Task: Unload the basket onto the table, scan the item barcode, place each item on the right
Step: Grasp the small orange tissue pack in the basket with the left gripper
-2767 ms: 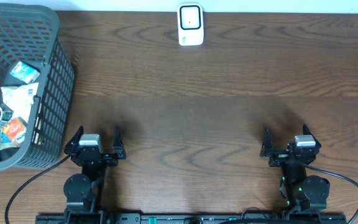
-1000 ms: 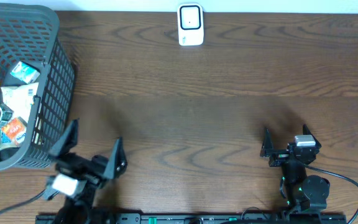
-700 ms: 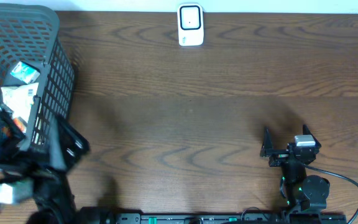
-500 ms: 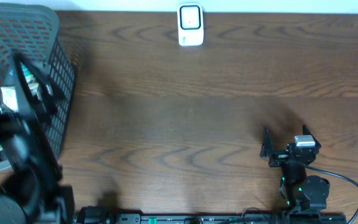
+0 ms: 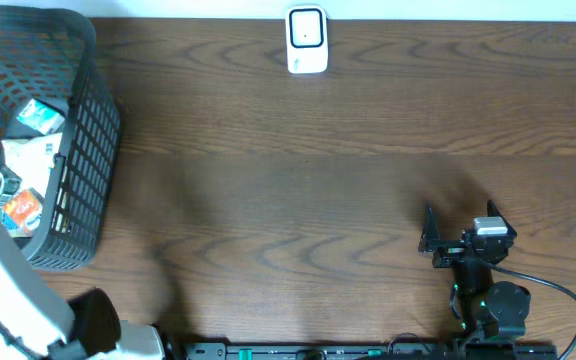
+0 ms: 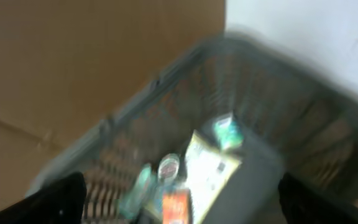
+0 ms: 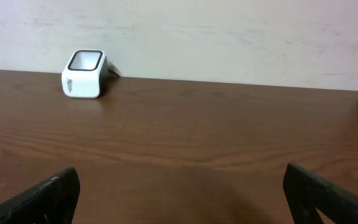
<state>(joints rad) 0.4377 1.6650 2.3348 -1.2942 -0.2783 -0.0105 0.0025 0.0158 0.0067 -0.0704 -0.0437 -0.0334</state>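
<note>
**Left hand spread over basket**

The left hand [image 6: 179, 196], fingers wide, hovers above the grey basket [image 6: 166, 78]; the packets [image 6: 207, 168] lie directly below it. The right hand [image 5: 460, 232], also spread and empty, faces the white barcode scanner [image 5: 307, 40], ahead and leftward.

We see the overhead view softly and evenly lit, the bench [image 5: 298, 150] sharp, with only faint diffuse shadows on it. The left arm [image 5: 8, 290], close to the lens, looms pale and out of focus. Heavy blur smears the basket [image 6: 309, 137] in the left wrist view. The right wrist view is crisp, its wall [image 7: 229, 37] bright.
</note>
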